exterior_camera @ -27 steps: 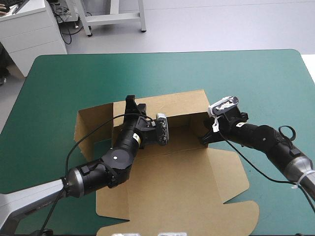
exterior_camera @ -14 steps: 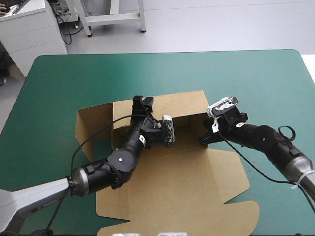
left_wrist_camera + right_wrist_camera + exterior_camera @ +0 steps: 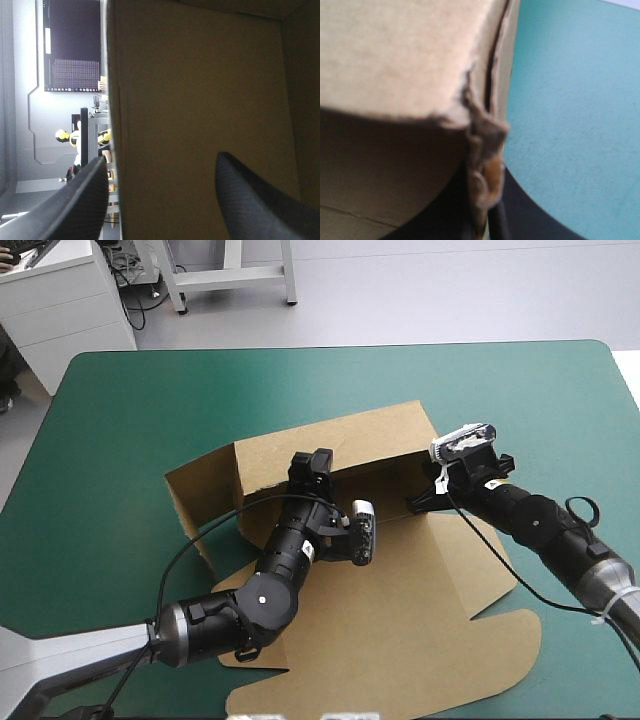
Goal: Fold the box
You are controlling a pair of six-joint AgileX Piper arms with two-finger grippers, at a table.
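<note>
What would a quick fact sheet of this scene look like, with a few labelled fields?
Surface: table with teal-green cover
Item: brown box, far wall raised, front panel lying flat
Left gripper: open, one finger either side of the raised wall
Right gripper: shut on the wall's right corner
Stage: partly folded

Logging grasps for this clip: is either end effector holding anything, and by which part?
The right end effector is shut on the box at the right-hand end of its raised back wall. The left end effector is open, astride that wall.
</note>
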